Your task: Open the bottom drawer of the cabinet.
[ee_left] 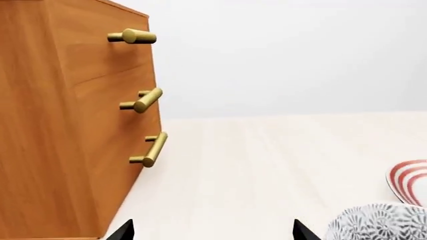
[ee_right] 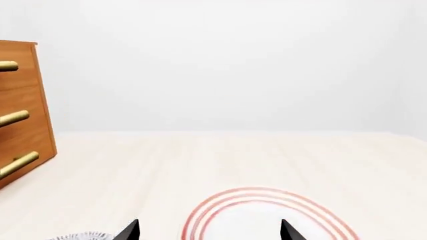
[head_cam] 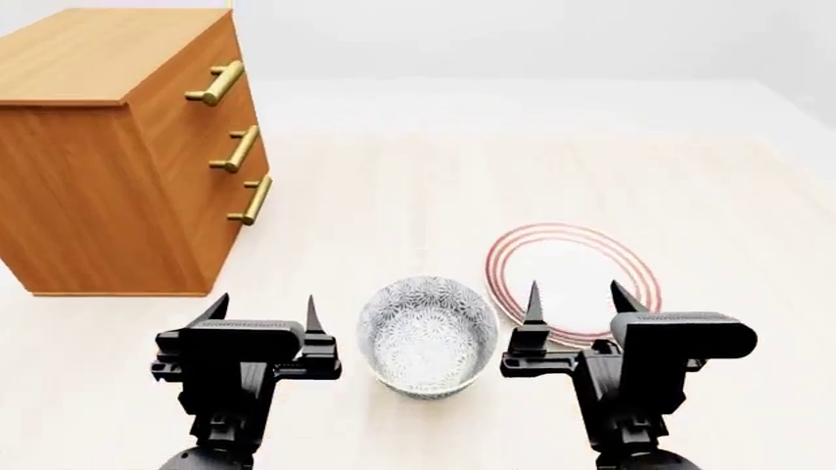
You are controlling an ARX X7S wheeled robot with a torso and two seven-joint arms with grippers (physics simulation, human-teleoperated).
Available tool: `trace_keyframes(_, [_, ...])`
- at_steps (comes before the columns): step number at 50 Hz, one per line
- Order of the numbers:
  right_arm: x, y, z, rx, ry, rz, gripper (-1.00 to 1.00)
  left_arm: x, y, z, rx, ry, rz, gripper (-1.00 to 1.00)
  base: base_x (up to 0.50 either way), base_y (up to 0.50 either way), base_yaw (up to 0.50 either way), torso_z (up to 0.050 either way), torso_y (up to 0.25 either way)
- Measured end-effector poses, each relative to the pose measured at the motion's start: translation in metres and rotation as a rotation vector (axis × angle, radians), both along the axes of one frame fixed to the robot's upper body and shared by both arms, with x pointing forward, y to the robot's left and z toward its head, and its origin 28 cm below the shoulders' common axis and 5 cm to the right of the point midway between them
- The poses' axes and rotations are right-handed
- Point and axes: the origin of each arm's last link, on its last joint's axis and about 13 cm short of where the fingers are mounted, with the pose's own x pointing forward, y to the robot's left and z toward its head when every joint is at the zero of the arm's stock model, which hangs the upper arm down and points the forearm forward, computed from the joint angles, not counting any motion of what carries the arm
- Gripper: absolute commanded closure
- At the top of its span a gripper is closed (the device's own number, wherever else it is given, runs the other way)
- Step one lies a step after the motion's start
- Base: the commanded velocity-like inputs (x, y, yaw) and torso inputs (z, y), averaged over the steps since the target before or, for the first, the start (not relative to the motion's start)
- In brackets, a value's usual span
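Observation:
The orange-brown cabinet (head_cam: 105, 147) stands at the table's far left, with three shut drawers and three brass bar handles. The bottom drawer (head_cam: 222, 230) is the lowest, and its handle (head_cam: 251, 201) also shows in the left wrist view (ee_left: 153, 149) and the right wrist view (ee_right: 19, 164). My left gripper (head_cam: 258, 308) is open and empty, near the front edge, well short of the cabinet. My right gripper (head_cam: 573, 299) is open and empty above the near edge of the plate.
A grey patterned bowl (head_cam: 428, 336) sits between my two grippers. A white plate with red rings (head_cam: 569, 279) lies to the right of it. The pale wooden table (head_cam: 432, 186) stretches behind them.

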Motion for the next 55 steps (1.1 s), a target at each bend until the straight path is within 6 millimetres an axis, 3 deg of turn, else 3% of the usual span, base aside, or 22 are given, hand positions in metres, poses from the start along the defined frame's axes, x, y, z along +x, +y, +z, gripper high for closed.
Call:
trace_keyframes(23, [0.0, 0.001, -0.001, -0.004, 0.004, 0.003, -1.0, 0.001, 0.002, -0.003, 0.004, 0.01, 0.011, -1.0, 0.49, 0.0, 0.0, 0.0, 0.001])
trace_keyframes(44, [0.001, 0.002, -0.001, -0.017, -0.005, -0.001, -1.0, 0.002, 0.002, -0.005, 0.018, 0.018, 0.016, -1.0, 0.0, 0.0, 0.0, 0.0, 0.0])
trace_keyframes(55, [0.002, 0.002, -0.001, -0.023, -0.003, -0.011, -1.0, 0.021, 0.005, -0.004, 0.225, 0.076, 0.041, -1.0, 0.0, 0.0, 0.0, 0.0, 0.0])
